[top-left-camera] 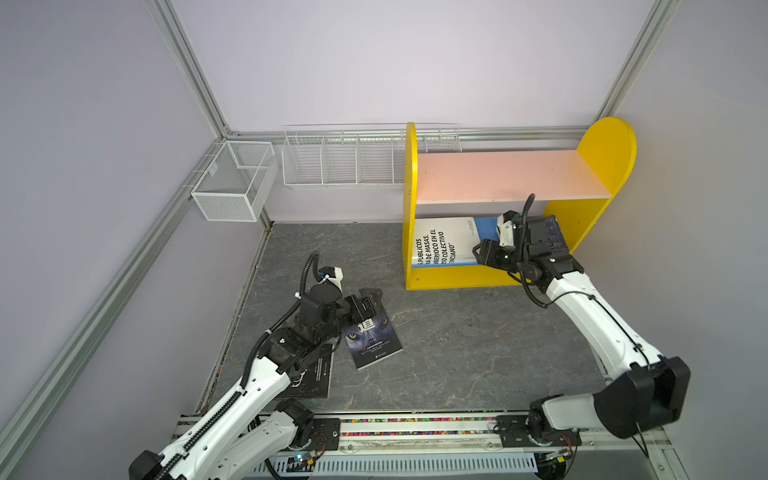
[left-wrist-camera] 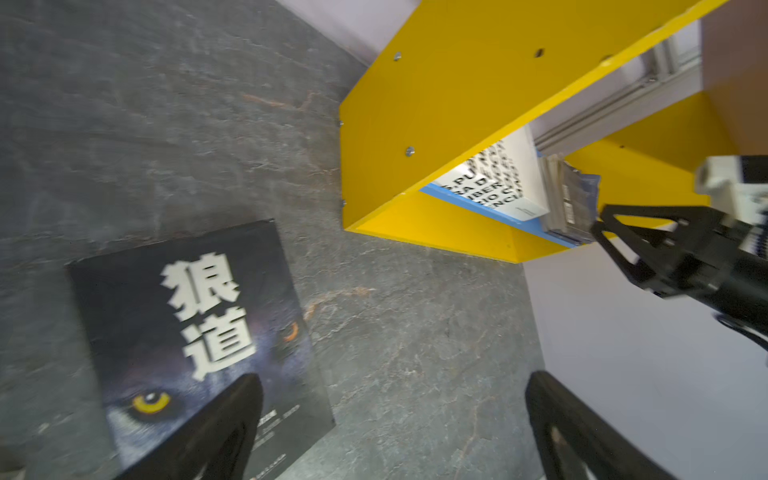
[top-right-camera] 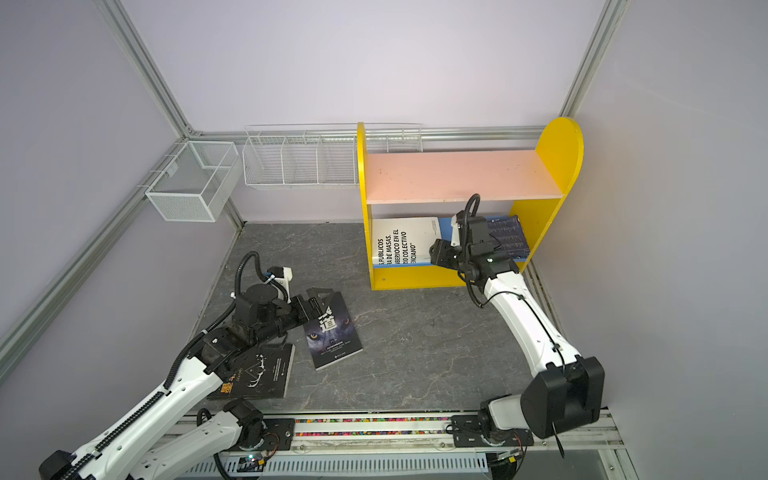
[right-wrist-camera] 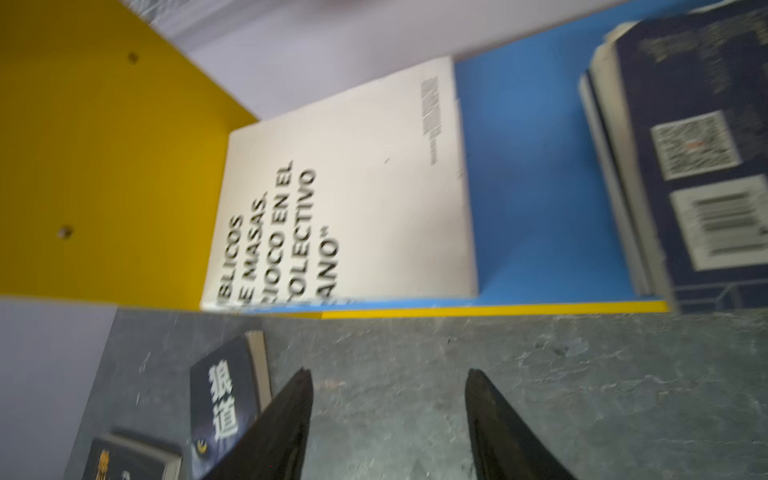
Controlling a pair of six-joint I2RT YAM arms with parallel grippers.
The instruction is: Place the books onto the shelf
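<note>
Plainly, the wolf-cover book (top-left-camera: 376,338) looks next to go. It lies flat on the worktop (top-left-camera: 457,345), out in front of the shelf (top-left-camera: 409,199) and off past the yellow side nearest the wire baskets (top-left-camera: 332,166). Its long axis runs roughly square to the shelf's front edge, slightly slanted.

The left tool (top-left-camera: 368,303) hangs over the book's shelf-ward end, jaws spread wide with nothing between them. One finger overlaps the cover in the left wrist view, but whether it touches cannot be told. That arm is by far the nearer.

A second black book (top-right-camera: 259,370) lies flat farther from the shelf, partly under the left arm. On the shelf's blue lower board (right-wrist-camera: 532,166) rest the white book (top-left-camera: 444,241) and a navy stack (top-right-camera: 509,237), apart from each other.

The right tool (right-wrist-camera: 388,372), jaws parted and empty, sits at the shelf's front lip before the free blue gap. It could crowd an entry there.
</note>
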